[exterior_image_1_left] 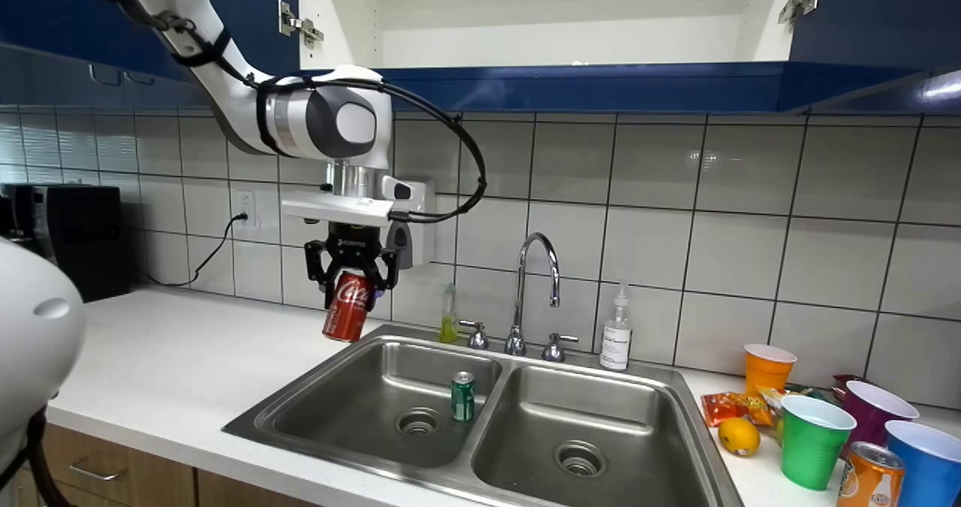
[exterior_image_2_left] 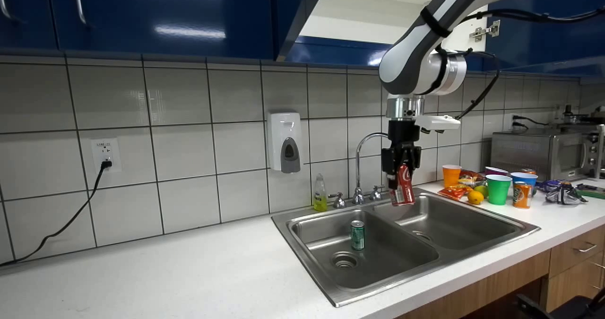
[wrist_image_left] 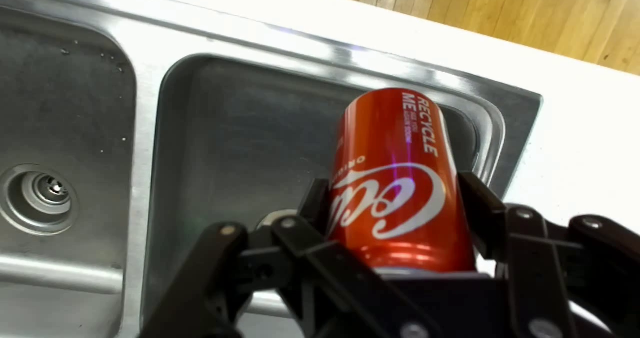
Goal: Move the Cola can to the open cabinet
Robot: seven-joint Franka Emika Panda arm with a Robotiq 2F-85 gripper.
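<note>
The Cola can (exterior_image_1_left: 346, 318) is red with white lettering. It hangs tilted in the air above the sink area in both exterior views (exterior_image_2_left: 404, 189). My gripper (exterior_image_1_left: 351, 297) is shut on it, with the black fingers on both sides of the can. In the wrist view the can (wrist_image_left: 390, 162) sits between the fingertips (wrist_image_left: 395, 195), its metal end against the gripper's base. The open cabinet (exterior_image_1_left: 570, 34) is above the sink, with a white interior and dark blue fronts swung open. It is higher than the can, and the arm partly covers it in an exterior view (exterior_image_2_left: 359, 21).
The double sink (exterior_image_1_left: 492, 424) holds a green can (exterior_image_1_left: 463, 396). A faucet (exterior_image_1_left: 519, 289), a green soap bottle (exterior_image_1_left: 448, 315) and a pump bottle (exterior_image_1_left: 616, 334) stand behind it. Cups (exterior_image_1_left: 814, 447), snacks and an orange can (exterior_image_1_left: 871, 477) are beside it. A dispenser (exterior_image_2_left: 285, 142) hangs on the wall.
</note>
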